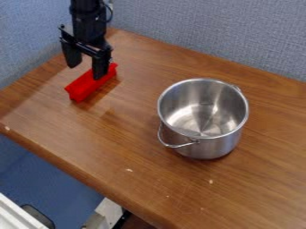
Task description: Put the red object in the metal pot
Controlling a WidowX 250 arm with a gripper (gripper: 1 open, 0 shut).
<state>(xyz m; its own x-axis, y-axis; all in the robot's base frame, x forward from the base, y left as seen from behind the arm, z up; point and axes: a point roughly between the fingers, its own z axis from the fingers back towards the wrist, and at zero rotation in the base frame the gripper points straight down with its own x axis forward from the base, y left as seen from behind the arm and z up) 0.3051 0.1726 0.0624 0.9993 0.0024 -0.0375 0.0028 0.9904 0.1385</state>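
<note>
My gripper (88, 63) points straight down over the far left part of the wooden counter (107, 134), its two dark fingers (103, 64) spread apart and grasping nothing. Beneath it lies the red object (91, 85), a bright red oblong block resting flat on the wood, its long side running diagonally from lower left to upper right. My fingertips sit at the block's upper right end, one finger in front of that end and the other above its far edge; from this angle I cannot tell whether either one touches the block or merely hangs just above it. The block is not lifted; it lies on the counter with a small shadow under its near side. Well apart from it, toward the right of the counter, stands the metal pot (203, 116), shiny and round with straight sides, upright, its mouth open to the top. A thin wire handle (177, 141) hangs down against the pot's near left side. The pot's inside is bare, showing only reflections. Behind the counter rises a blue-grey textured wall (227, 36).
</note>
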